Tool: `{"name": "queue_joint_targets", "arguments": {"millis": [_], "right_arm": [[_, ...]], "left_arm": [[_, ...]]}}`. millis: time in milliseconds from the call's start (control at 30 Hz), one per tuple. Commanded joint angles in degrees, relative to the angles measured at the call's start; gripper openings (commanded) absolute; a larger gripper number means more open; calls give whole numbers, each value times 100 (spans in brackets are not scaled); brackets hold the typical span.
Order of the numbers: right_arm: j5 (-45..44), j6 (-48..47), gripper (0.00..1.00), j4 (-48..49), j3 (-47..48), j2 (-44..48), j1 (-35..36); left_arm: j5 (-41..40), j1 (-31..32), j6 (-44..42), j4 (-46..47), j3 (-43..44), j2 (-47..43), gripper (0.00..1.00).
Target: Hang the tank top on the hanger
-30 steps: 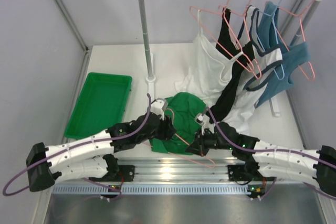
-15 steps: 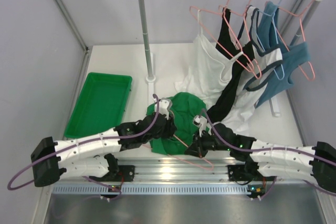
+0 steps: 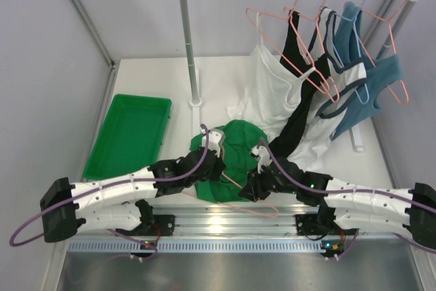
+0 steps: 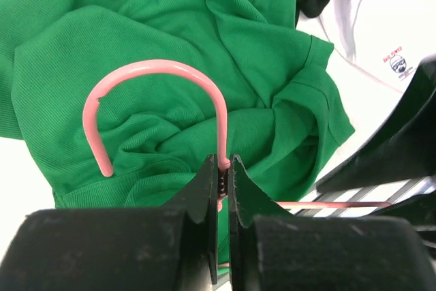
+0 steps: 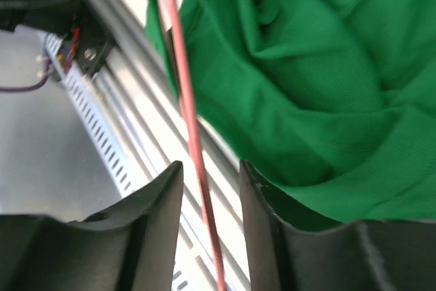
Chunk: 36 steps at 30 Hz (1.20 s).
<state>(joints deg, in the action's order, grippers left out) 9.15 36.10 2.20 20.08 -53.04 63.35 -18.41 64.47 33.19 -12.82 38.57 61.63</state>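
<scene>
Bright green fabric tank top [image 3: 235, 146] lies crumpled on the white table [image 3: 221, 78], beneath the salmon-pink wire hanger [image 4: 158, 65]. The left gripper [image 4: 223, 161] clenches the hanger's neck. The right gripper [image 5: 210, 168] is released, its jaws apart around the wire. Ideally the left holds steady while the right pinches a strap.

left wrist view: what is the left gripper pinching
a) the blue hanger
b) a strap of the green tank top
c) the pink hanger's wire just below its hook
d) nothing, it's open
C: the left gripper is shut on the wire of the pink hanger right under the curved hook, and the green tank top lies beneath it, not in the grip.
</scene>
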Motion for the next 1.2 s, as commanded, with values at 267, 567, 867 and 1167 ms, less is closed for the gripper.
{"name": "queue_joint_targets", "arguments": {"millis": [267, 567, 867, 1167], "right_arm": [[-2504, 635, 47, -2609, 1384, 777, 46], [-2866, 627, 25, -3621, 2334, -829, 54], [-3138, 512, 31, -3630, 2598, -1806, 81], [-3323, 477, 41, -3691, 2791, -1991, 230]], "left_arm": [[-48, 101, -331, 350, -200, -336, 0], [-40, 128, -366, 385, -113, -204, 0], [-57, 171, -366, 403, -121, -186, 0], [-75, 180, -331, 412, -148, -186, 0]]}}
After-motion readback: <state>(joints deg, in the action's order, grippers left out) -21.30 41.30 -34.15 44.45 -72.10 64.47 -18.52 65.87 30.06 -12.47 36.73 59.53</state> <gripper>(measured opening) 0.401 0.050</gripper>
